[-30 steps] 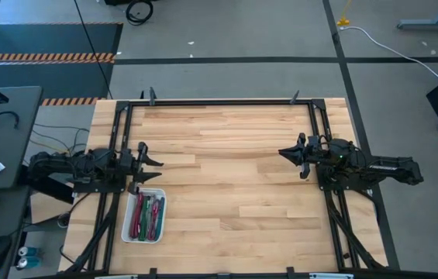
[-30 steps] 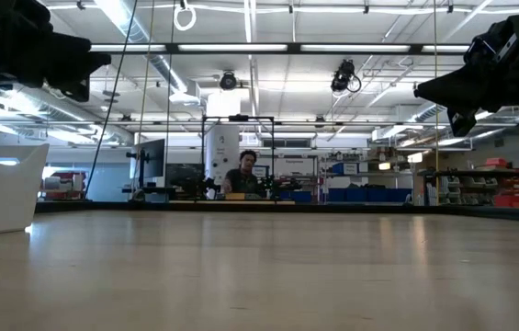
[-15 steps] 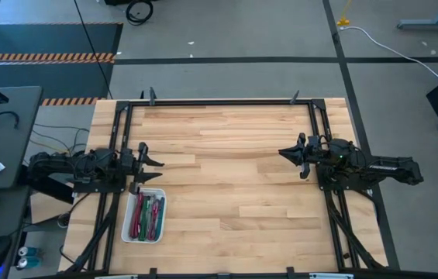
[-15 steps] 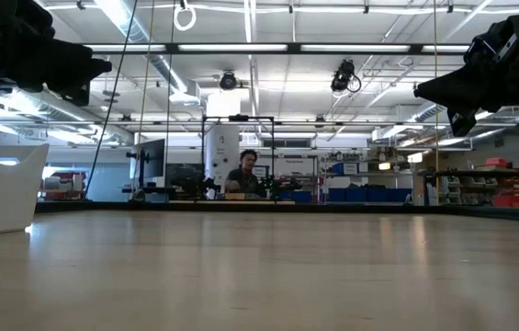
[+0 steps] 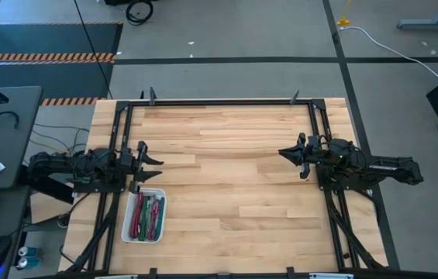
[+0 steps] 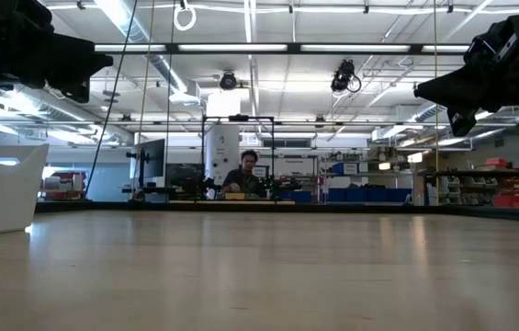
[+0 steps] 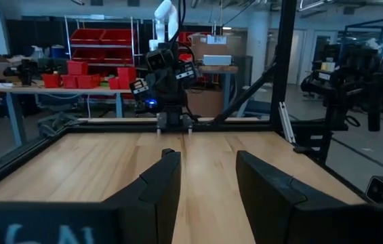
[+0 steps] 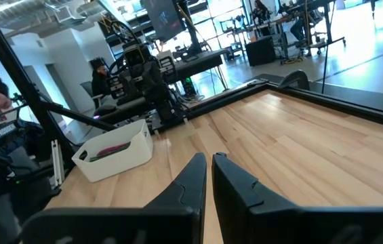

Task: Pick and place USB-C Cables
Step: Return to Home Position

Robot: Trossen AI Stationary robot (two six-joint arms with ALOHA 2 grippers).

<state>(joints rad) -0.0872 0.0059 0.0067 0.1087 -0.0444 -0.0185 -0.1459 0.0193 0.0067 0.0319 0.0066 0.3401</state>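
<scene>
Several USB-C cables (image 5: pixel 146 216), folded into slim bundles of red, magenta and green, lie in a white tray (image 5: pixel 163 203) near the table's front left. The right wrist view also shows the tray (image 8: pixel 125 157), with cables (image 8: pixel 110 147) inside. My left gripper (image 5: pixel 156 168) hovers just beyond the tray's far end, above the table, pointing level toward the right; it is open with nothing between its fingers (image 7: pixel 167 177). My right gripper (image 5: pixel 282 153) hovers at the table's right side, pointing left. It is shut and holds nothing (image 8: pixel 209 163).
Bare wooden tabletop (image 5: pixel 226 170) spreads between the two arms, framed by a black rail (image 5: pixel 226 101) along the far edge and down the sides. In the low view the tray wall (image 6: pixel 2 184) stands at the left. A person (image 6: pixel 241 173) sits far behind the table.
</scene>
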